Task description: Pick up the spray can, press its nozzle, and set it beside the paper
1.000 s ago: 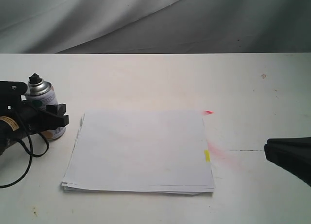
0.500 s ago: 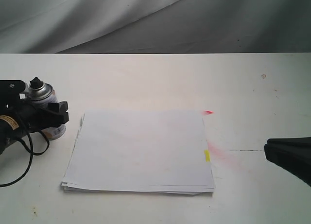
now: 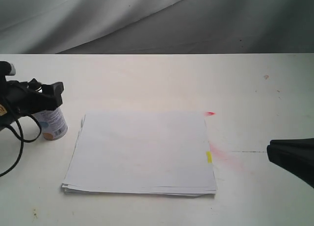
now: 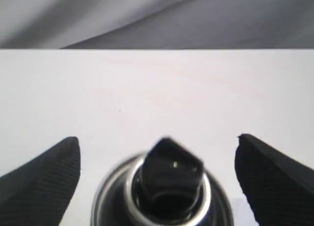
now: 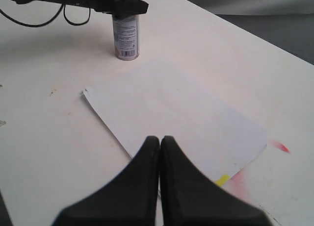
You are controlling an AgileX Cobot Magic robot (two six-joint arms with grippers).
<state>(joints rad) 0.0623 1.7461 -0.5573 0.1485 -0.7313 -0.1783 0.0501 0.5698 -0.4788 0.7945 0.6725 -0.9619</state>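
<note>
The spray can [image 3: 52,124] stands upright on the white table, just left of the paper [image 3: 142,150]. My left gripper [image 3: 51,91] hovers at the can's top and hides the dome in the exterior view. In the left wrist view the black nozzle [image 4: 169,167] sits between the two fingers [image 4: 46,167], which stand wide apart, touching nothing. My right gripper [image 3: 289,157] is shut and empty at the right edge, off the paper's yellow mark [image 3: 209,157]. The right wrist view shows the can [image 5: 126,37], the paper [image 5: 176,118] and the joined fingertips [image 5: 160,140].
Red spray stains [image 3: 211,113] mark the table by the paper's far right corner and beside the yellow mark. A black cable [image 3: 19,138] loops from the left arm above the table. Grey cloth [image 3: 157,20] hangs behind the table's far edge.
My left gripper has risen from the middle of the can's body to the level of its top. The can stays standing in the same spot. The right arm has not moved.
</note>
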